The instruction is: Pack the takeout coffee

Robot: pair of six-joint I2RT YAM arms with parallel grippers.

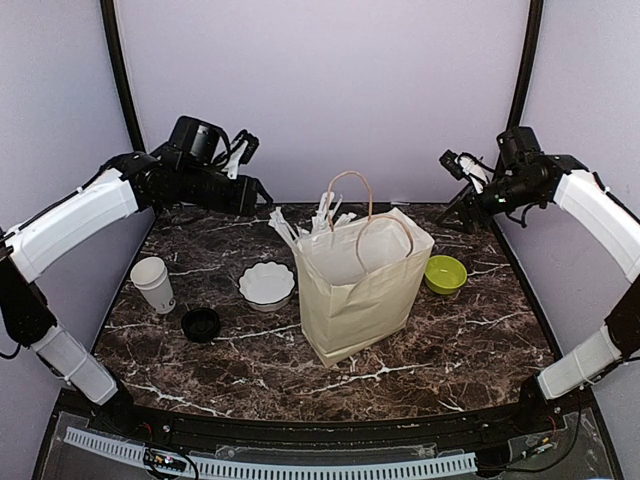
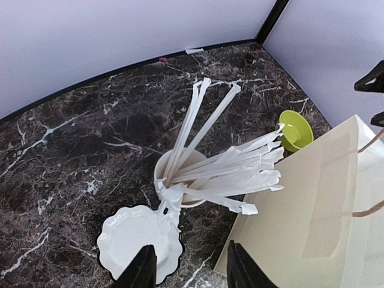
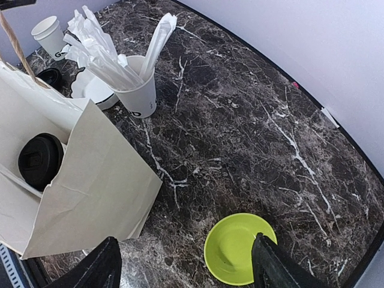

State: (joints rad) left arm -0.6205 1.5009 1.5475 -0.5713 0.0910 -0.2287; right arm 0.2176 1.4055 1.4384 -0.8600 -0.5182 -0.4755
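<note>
One coffee cup with its black lid (image 3: 40, 158) stands inside the open paper bag (image 1: 365, 285), seen from above in the right wrist view. The other white cup (image 1: 153, 283) stands uncovered at the table's left, also in the right wrist view (image 3: 50, 35). Its black lid (image 1: 201, 323) lies on the table beside it. My left gripper (image 1: 243, 148) is open and empty, held high at the back left; in its wrist view (image 2: 191, 267) it hangs above the gap between bowl and bag. My right gripper (image 1: 455, 165) is open and empty, high at the back right, over the green bowl's area (image 3: 186, 264).
A white scalloped bowl (image 1: 267, 284) sits left of the bag. A cup of wrapped straws (image 2: 180, 174) stands behind the bag. A green bowl (image 1: 445, 273) sits to the bag's right. The bag's handles (image 1: 350, 180) stick up.
</note>
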